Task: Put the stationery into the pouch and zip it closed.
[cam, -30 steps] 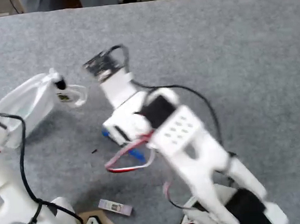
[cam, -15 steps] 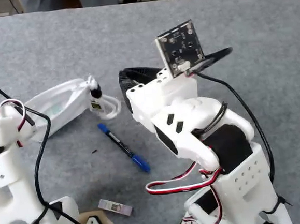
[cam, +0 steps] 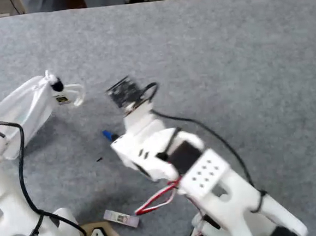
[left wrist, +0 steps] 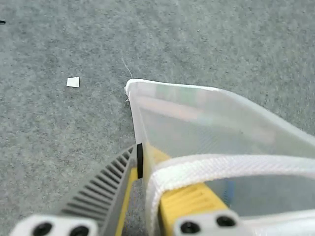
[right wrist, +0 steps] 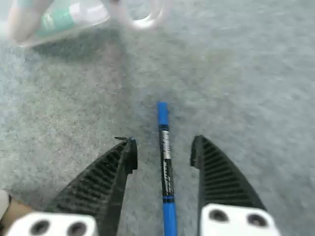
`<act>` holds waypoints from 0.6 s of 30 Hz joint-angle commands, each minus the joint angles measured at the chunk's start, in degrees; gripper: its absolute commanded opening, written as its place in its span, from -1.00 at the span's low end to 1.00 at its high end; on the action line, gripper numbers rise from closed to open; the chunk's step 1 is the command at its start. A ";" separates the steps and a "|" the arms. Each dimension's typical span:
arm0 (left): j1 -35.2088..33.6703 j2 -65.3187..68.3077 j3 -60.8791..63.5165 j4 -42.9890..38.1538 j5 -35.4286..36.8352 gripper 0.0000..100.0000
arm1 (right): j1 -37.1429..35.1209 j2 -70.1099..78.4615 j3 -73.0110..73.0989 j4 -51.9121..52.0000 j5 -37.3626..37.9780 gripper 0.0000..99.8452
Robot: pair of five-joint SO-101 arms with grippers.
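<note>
Leftmost, the translucent white zip pouch point(cam: 23, 109) is pinched in the left gripper point(left wrist: 140, 160). Right of the pouch, the released right gripper point(right wrist: 165, 145) straddles the blue pen point(right wrist: 165, 167) on the grey worktop point(cam: 251, 50). The pick-up seems in hand; next, close squarely on the barrel.

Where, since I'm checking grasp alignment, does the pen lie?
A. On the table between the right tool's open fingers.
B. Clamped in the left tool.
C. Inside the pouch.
A: the pen lies flat on the table between the open fingers of the right tool, touching neither; the left tool grips only the pouch.
</note>
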 commanded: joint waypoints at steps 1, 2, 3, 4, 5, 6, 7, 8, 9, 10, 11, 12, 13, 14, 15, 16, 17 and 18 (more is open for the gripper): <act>-0.84 -1.41 -2.86 -0.09 0.70 -0.94 | -0.79 8.31 -0.57 -7.82 -0.44 -0.58; -0.84 -1.41 -2.86 -0.09 0.70 -0.94 | -0.79 11.82 -2.07 -8.79 -0.44 -0.58; -0.84 -1.41 -2.86 -0.09 0.79 -0.94 | -0.79 15.52 -4.00 -9.23 -0.53 -0.58; -0.84 -1.41 -2.86 -0.09 0.79 -0.94 | -0.79 19.12 -6.64 -9.23 -0.70 -0.58; -0.84 -1.41 -2.86 -0.09 0.79 -0.94 | -0.79 22.73 -9.54 -9.14 -0.70 -0.58; -0.84 -1.41 -2.86 0.00 0.70 -0.94 | -0.79 25.98 -12.44 -9.14 -0.70 -0.58; -0.84 -1.41 -2.86 0.00 0.70 -0.94 | -0.79 28.97 -14.90 -9.14 -0.70 -0.58; -0.84 -1.41 -2.86 0.00 0.70 -0.94 | -0.79 31.78 -17.19 -9.05 -0.70 -0.58; -0.84 -1.41 -2.86 0.00 0.70 -0.94 | -0.79 34.07 -18.95 -9.05 -0.79 -0.58; -0.84 -1.41 -2.86 0.00 0.70 -0.94 | -0.79 35.91 -20.18 -9.05 -0.79 -0.58; -0.84 -1.41 -2.86 0.00 0.70 -0.94 | -0.79 37.49 -21.14 -9.05 -0.79 -0.58; -0.84 -1.41 -2.86 0.00 0.70 -0.94 | -0.79 38.90 -21.76 -9.05 -0.79 -0.58; -0.84 -1.41 -2.86 0.00 0.70 -0.94 | -0.79 40.04 -22.29 -9.05 -0.79 -0.58; -0.84 -1.41 -2.86 0.00 0.70 -0.94 | -0.79 41.10 -22.55 -9.14 -0.79 -0.58; -0.84 -1.41 -2.86 0.00 0.70 -0.94 | -0.62 42.15 -22.73 -9.23 -0.79 -0.58; -0.84 -1.41 -2.86 0.00 0.70 -0.94 | -0.26 43.21 -22.90 -9.14 -0.79 -0.58; -0.84 -1.41 -2.86 0.00 0.79 -0.94 | 0.09 44.09 -22.90 -9.32 -0.79 -0.58; -0.84 -1.41 -2.86 0.00 0.79 -0.94 | 0.26 44.97 -22.90 -9.41 -0.79 -0.58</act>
